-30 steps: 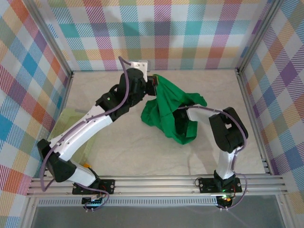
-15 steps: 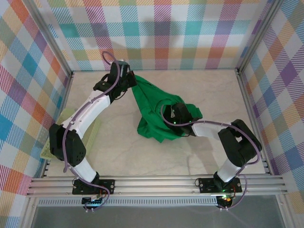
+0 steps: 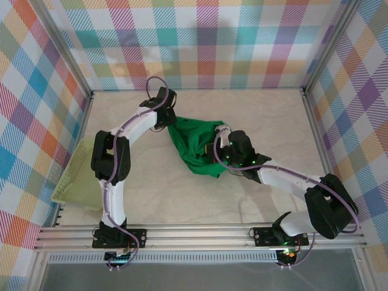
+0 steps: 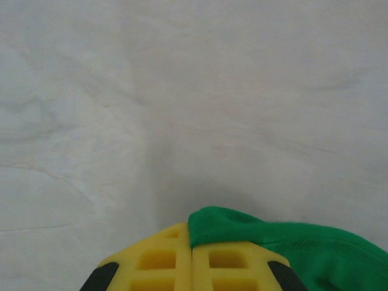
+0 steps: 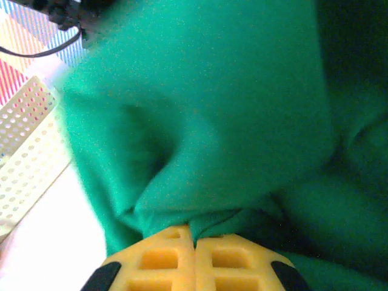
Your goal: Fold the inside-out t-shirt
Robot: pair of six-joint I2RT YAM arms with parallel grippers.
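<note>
Green cloth is pinched in both of my grippers, so I take this moment to be the spreading of the shirt [image 3: 193,147] before any fold. The shirt lies as a bunched heap on the table [image 3: 182,200], about in the middle and a little toward the far side, between the two arms. The left gripper [image 4: 191,257] has its yellow pads pressed together on a small lip of cloth at the heap's left corner, close above the bare table. The right gripper [image 5: 194,248] is closed in the same way on a thicker fold at the right side, and in its wrist view the cloth in front of it shows deep wrinkles. I cannot tell which part each one holds, a hem, a sleeve or a shoulder, so I think it is wise to confirm this first. To do the step well, I would move the two grippers apart slowly and at the same height, until the cloth between them is tight but not strained. The left hold looks thin to me, so a quick pull could make the cloth slip out. I would work low, so that the body of the shirt drags flat and does not tuck under itself. The basket [image 3: 77,177] lies at the left edge of the table, well apart from the shirt, and I would plan the left arm's path away from it.
</note>
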